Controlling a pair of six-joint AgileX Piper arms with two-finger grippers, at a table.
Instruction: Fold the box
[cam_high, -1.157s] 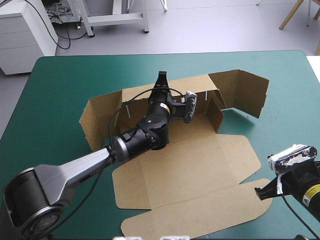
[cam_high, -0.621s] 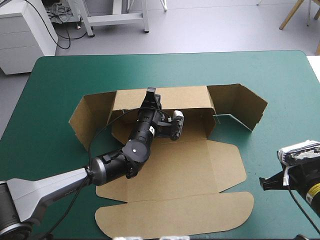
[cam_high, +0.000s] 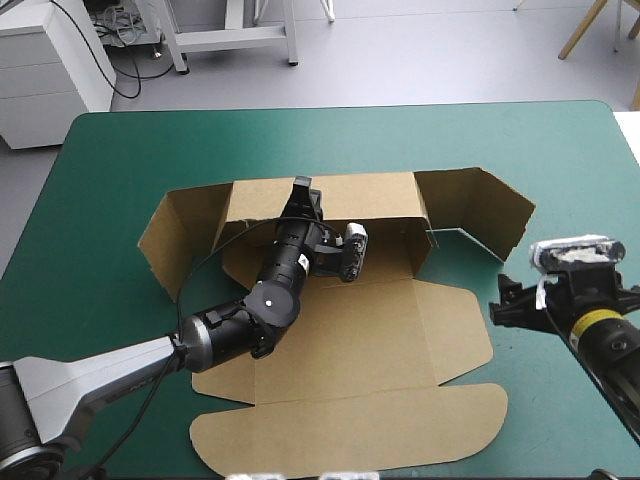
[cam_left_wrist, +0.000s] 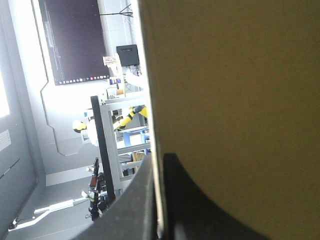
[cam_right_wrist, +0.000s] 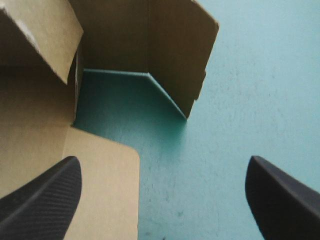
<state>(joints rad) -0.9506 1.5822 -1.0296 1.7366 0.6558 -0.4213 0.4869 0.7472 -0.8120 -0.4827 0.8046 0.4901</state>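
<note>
The box (cam_high: 400, 330) lies open on the teal-green cover (cam_high: 120, 170), with its rounded lid flap flat and nearest and the floor panel beyond it. The right gripper (cam_right_wrist: 164, 161) is off the box's right side, its black fingers spread wide with nothing between them; a rounded corner of flat board lies just ahead of one finger, and the raised, angled side flap stands farther ahead. Farthest, the left gripper (cam_high: 303, 192) reaches across the floor panel and pinches the near edge of the raised top panel, the board held between its nearly closed fingers.
</note>
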